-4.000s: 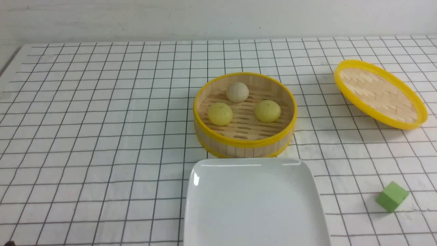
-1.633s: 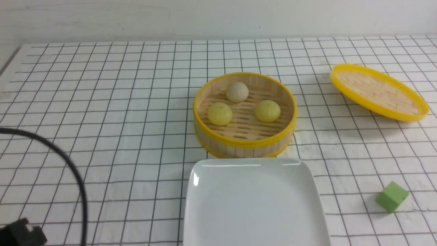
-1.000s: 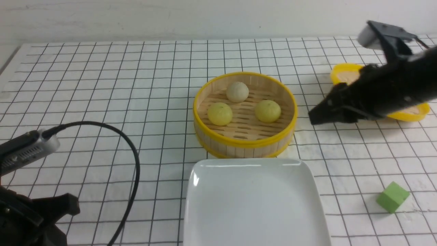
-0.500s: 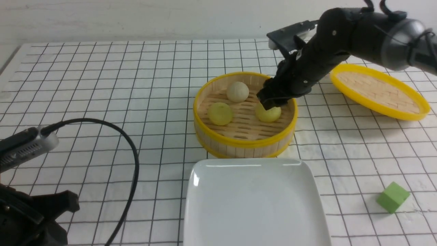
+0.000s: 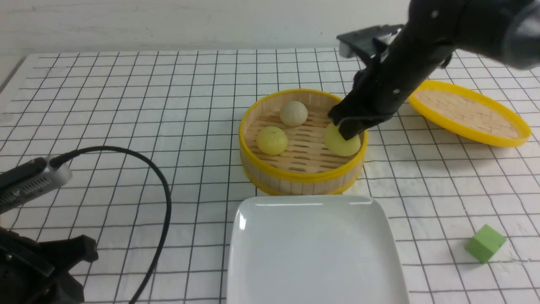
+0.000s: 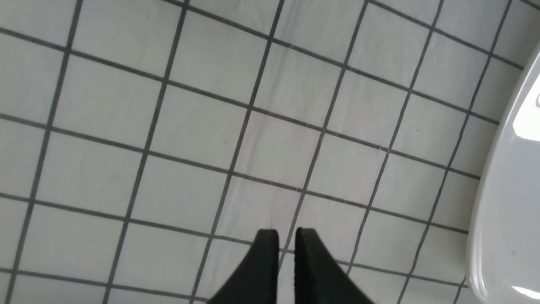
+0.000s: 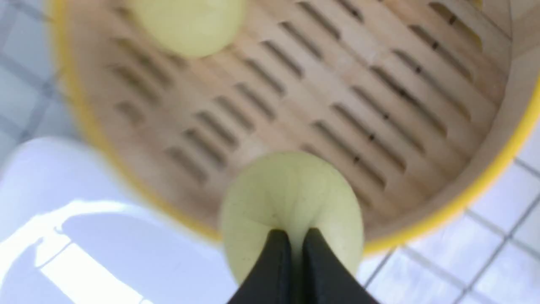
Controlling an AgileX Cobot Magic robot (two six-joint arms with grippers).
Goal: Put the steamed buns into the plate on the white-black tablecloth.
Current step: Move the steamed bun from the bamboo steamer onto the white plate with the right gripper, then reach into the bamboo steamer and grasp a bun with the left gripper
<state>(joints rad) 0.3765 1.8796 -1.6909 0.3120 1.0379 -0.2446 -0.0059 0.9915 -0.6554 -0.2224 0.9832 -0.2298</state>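
My right gripper (image 5: 347, 130) is shut on a pale yellow steamed bun (image 5: 342, 143) and holds it just above the steamer's right rim. In the right wrist view the fingertips (image 7: 295, 231) pinch the top of this bun (image 7: 291, 198). A second pale yellow bun (image 5: 272, 140) and a beige-white bun (image 5: 293, 113) lie in the bamboo steamer (image 5: 295, 177). The white square plate (image 5: 314, 253) stands bare in front of the steamer on the white-black tablecloth (image 5: 126, 105). My left gripper (image 6: 287, 232) is shut and empty over the cloth, left of the plate's edge (image 6: 506, 211).
The steamer lid (image 5: 468, 112) lies tilted at the right, behind my right arm. A green cube (image 5: 485, 242) sits at the front right. My left arm (image 5: 38, 266) and its looping black cable (image 5: 164, 202) fill the front left corner.
My right arm came in from the right, shut on the right-hand yellow bun and lifted it toward the steamer's right rim. My left arm entered at the front left and now stays still.
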